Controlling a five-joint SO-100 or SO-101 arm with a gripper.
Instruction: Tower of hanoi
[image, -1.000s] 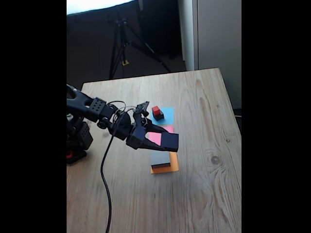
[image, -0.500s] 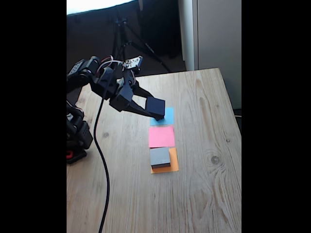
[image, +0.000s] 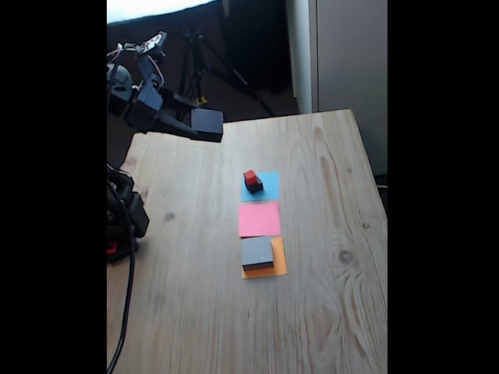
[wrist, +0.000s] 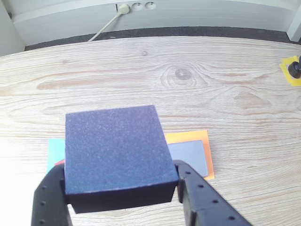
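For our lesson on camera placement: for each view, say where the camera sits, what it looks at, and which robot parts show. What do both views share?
Fixed view: beside the table, raised, looking down along it; the arm lifts a medium black block.
Wrist view: on the gripper, looking down; fingers clamp that block.
Shared: large grey block on the orange paper square, and the blue paper square.

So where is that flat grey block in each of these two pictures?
Fixed view: the large flat grey block lies on the orange paper square, nearest the camera in the row of papers.
Wrist view: the block is right of centre, partly behind the held medium black block.
Shared landmark: the orange paper square.
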